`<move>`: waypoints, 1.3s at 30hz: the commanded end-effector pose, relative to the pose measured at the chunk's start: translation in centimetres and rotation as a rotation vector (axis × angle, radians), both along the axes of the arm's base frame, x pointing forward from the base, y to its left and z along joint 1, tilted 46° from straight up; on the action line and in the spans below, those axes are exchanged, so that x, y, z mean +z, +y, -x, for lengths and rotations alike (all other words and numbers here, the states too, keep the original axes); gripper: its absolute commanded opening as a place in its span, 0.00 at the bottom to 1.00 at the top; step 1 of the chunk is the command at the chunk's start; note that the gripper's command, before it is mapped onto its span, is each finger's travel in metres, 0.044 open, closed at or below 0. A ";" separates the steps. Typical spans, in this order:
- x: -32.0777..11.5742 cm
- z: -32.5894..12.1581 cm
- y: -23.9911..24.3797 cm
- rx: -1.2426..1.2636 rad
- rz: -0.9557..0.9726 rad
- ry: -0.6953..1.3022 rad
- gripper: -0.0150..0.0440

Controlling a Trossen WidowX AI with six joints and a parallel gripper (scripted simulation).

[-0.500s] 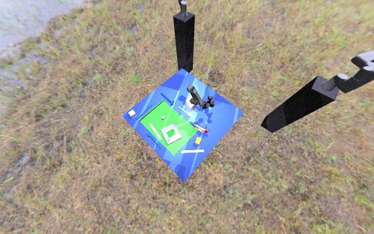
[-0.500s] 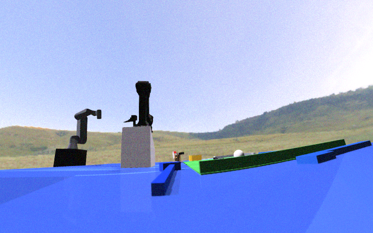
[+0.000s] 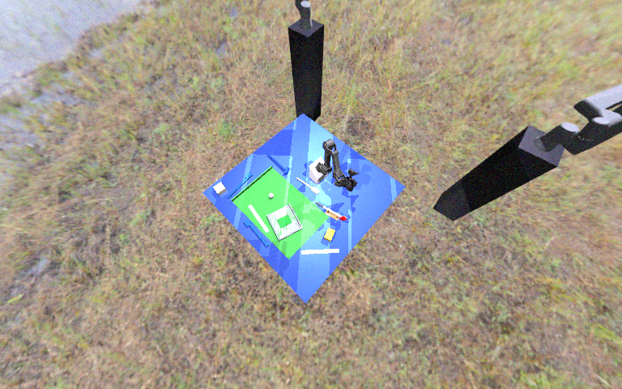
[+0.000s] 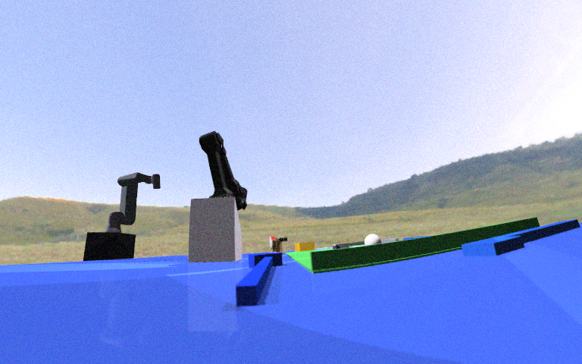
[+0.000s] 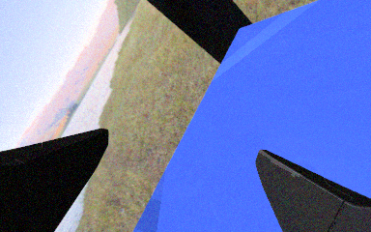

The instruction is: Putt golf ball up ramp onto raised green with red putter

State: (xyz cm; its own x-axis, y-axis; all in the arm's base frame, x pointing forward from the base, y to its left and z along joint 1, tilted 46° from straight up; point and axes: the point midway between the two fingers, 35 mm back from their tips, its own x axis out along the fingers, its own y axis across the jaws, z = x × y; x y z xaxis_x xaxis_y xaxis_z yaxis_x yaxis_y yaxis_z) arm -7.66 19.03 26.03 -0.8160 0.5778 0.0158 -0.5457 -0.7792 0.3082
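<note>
The red putter [image 3: 343, 218] [image 4: 272, 238] lies at the green mat's right corner. Its red end shows beside a tan piece, and a dark thin part runs toward the mat. The white golf ball [image 3: 270, 195] [image 4: 372, 239] rests on the green mat [image 3: 298, 198]. The ramp [image 3: 296, 223] is a pale square of slopes around the small raised green [image 3: 283, 221], with the ball outside it. My gripper [image 3: 353, 178] [image 5: 185, 146] is open and empty, above the blue table and well away from the putter. In the exterior view its fingers cannot be made out.
A white base block [image 3: 316, 170] [image 4: 213, 229] stands near the arm. A yellow block [image 3: 329, 234] [image 4: 304, 246] and a white bar [image 3: 320, 251] lie near the putter. Blue bars [image 3: 278, 164] [image 4: 253, 285] lie around the mat. A white cube [image 3: 219, 188] stands at the left corner.
</note>
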 end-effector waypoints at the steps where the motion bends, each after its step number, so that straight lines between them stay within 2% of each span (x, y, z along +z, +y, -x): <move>1: 0.3 -7.1 3.8 -0.324 -0.067 -0.143 1.00; 11: -1.4 -18.1 4.5 -0.685 -0.024 -0.372 1.00; 22: -5.3 -28.5 -0.4 -0.926 0.151 -0.607 1.00; 32: -10.7 -32.5 -6.7 -0.885 0.259 -0.717 1.00; 39: -11.1 -32.7 -7.2 -0.880 0.260 -0.721 1.00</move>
